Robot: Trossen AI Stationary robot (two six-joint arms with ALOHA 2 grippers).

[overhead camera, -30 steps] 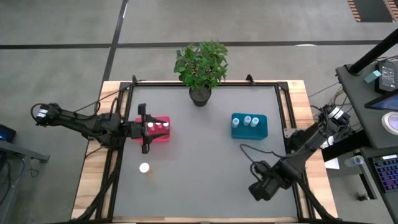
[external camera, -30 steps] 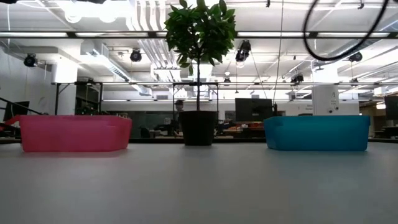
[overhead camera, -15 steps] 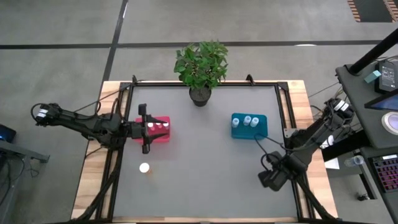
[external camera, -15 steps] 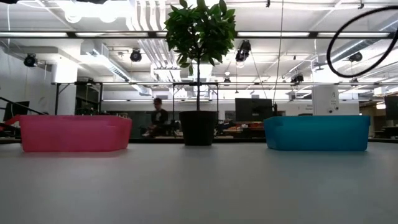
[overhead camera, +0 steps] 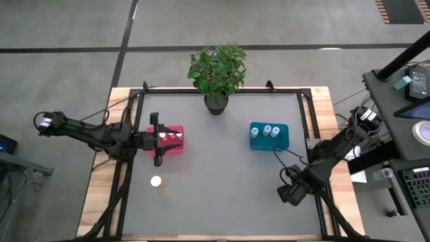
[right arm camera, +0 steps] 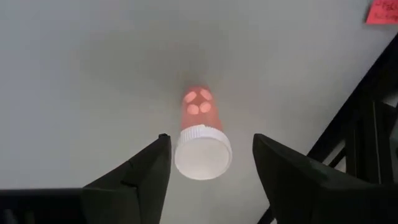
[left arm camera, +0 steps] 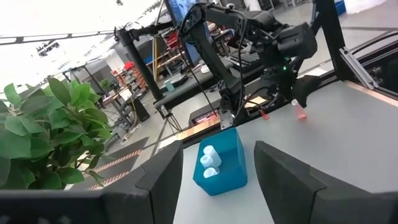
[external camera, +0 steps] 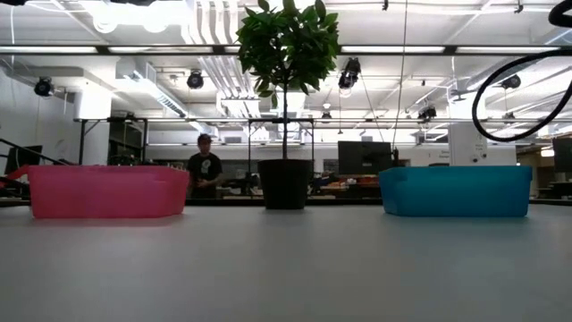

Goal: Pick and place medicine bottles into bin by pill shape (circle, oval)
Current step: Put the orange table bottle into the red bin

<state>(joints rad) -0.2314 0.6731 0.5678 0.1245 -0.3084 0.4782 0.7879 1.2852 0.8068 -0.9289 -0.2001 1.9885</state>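
right gripper: our right gripper (right arm camera: 208, 158) sits over the near-right part of the table (overhead camera: 222, 195), fingers spread, nothing pinched.
target bottle: orange bottle (right arm camera: 200, 135) stands between the right fingers, white cap up toward the wrist camera, clear gaps both sides. In the high view the gripper hides it.
axis: long axis looks roughly in line with our approach, so we judge that closing needs a straight drop onto the cap, no twist.
pills: round-looking spots show through the orange body; we'd call that circle, not certain.
left gripper: left gripper (overhead camera: 156, 140) hovers at the red bin (overhead camera: 176, 149), fingers apart, nothing between them.
second bottle: another bottle (overhead camera: 156, 181) stands on the near-left table, closer to the left arm, well apart from the right.
bins: teal bin (overhead camera: 256, 142) holds three white-capped bottles and is the nearer bin to the right arm; red bin holds some too.
obstacles: potted plant (overhead camera: 216, 74) at the far edge, off any path. A cable loop hangs beside the right arm near the teal bin; we'd watch it.
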